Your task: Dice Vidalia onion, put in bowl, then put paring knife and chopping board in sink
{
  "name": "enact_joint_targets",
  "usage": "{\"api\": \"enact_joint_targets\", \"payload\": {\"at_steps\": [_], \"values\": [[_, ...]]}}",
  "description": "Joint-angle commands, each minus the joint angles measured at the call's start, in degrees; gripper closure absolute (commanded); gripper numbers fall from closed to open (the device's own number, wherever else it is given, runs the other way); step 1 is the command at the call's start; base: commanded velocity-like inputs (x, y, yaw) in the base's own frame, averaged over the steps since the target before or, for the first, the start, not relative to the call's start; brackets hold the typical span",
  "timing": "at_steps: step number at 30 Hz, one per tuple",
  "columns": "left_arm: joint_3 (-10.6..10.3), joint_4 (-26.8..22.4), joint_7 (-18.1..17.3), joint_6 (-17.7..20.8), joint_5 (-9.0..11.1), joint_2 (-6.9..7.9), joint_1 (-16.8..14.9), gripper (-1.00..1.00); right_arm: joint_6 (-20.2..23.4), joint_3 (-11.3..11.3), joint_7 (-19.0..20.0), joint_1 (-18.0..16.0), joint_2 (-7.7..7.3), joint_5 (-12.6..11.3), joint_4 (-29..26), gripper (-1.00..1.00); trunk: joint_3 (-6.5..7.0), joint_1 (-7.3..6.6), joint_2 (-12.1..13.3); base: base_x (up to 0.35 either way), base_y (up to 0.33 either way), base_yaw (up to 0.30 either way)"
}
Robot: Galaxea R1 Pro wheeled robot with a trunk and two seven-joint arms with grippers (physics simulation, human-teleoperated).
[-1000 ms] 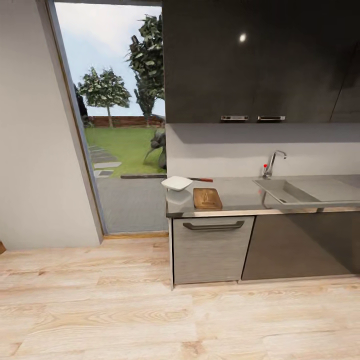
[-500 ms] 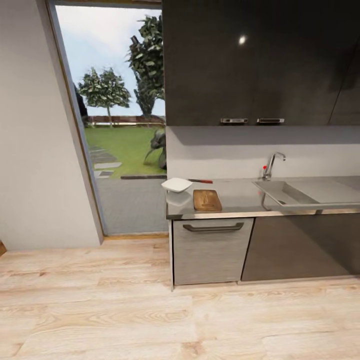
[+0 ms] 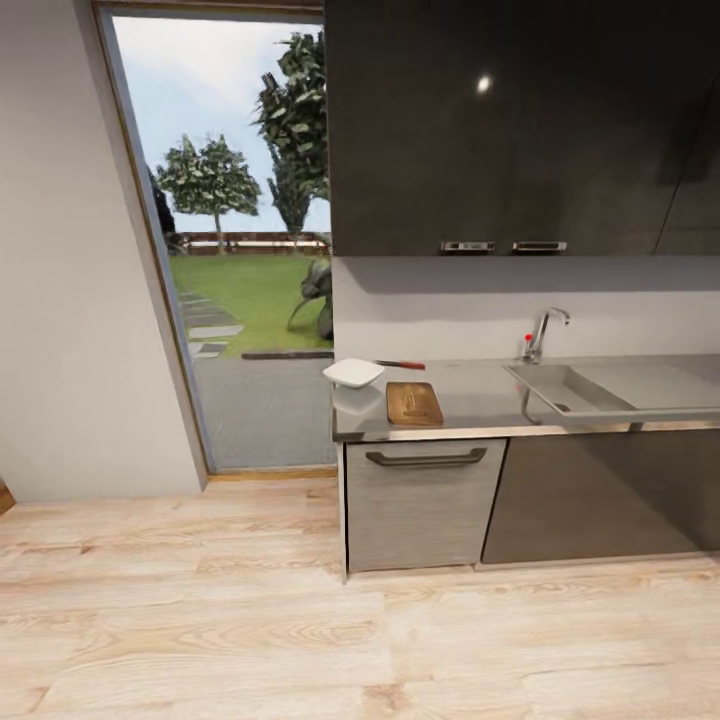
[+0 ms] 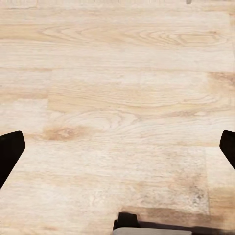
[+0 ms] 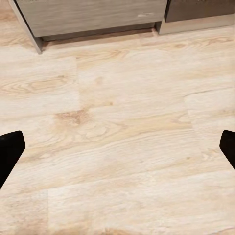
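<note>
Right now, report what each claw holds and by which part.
Nothing. The left claw and the right claw are both open over bare wooden floor; nothing sits between their fingers.

The grey glossy countertop (image 3: pixel 480 400) is carrying a white squarish bowl (image 3: pixel 353 373) at its left end; the brown chopping board (image 3: pixel 414 403) is lying flat just beside it (nearer the front edge); the red-handled paring knife (image 3: pixel 401 364) is lying behind them; the recessed sink (image 3: pixel 572 387) is sitting to the right.

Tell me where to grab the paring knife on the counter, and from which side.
Grip the red handle of the paring knife, coming down from above. It lies flat on the countertop behind the chopping board, handle pointing toward the sink, blade toward the bowl.
</note>
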Motion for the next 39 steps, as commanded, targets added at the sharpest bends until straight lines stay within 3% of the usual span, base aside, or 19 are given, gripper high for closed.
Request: {"api": "enact_joint_targets", "payload": {"at_steps": [1, 39], "values": [[0.1, -0.1, 0.0, -0.1, 0.0, 0.01, 0.0, -1.0, -0.2, -0.2, 0.0, 0.0, 0.05, 0.0, 0.0, -1.0, 0.11, -0.21, 0.4, 0.0, 0.0, 0.0], [0.1, -0.1, 0.0, -0.1, 0.0, 0.08, 0.0, -1.0, -0.2, -0.2, 0.0, 0.0, 0.05, 0.0, 0.0, -1.0, 6.94, -8.56, 15.6, 0.0, 0.0, 0.0]]}}
